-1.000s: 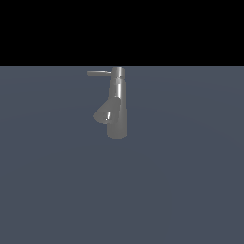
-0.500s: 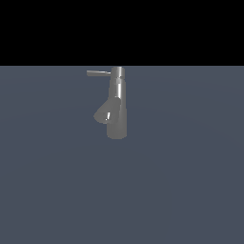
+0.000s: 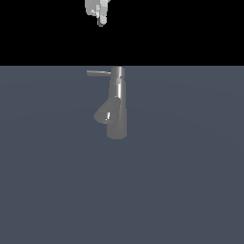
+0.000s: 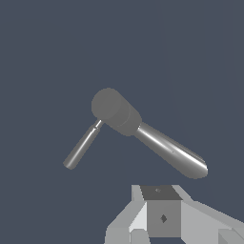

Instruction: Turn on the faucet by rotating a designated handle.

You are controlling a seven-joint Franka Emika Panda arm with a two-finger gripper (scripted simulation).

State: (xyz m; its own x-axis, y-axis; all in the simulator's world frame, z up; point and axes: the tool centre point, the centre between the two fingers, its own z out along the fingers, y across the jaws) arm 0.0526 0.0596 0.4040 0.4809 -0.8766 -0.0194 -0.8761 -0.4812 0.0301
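Observation:
The faucet (image 3: 117, 107) is a grey metallic upright cylinder standing on the dark floor, with a short angled spout (image 3: 105, 113) low on the exterior view's left. The handle (image 3: 98, 73), a thin straight rod, sticks out from the faucet's top toward the exterior view's left. My gripper (image 3: 100, 20) hangs high above the faucet, slightly to the left of it and well apart from it. From the wrist I look down on the faucet's round top (image 4: 111, 106) and the thin handle (image 4: 82, 147). The gripper (image 4: 162, 190) shows no gap between its fingers and holds nothing.
A flat dark blue-grey floor (image 3: 190, 190) spreads around the faucet on all sides. Black background fills the upper part of the exterior view.
My gripper has come into the exterior view at the top edge; earlier it was out of view. The faucet and handle have not moved.

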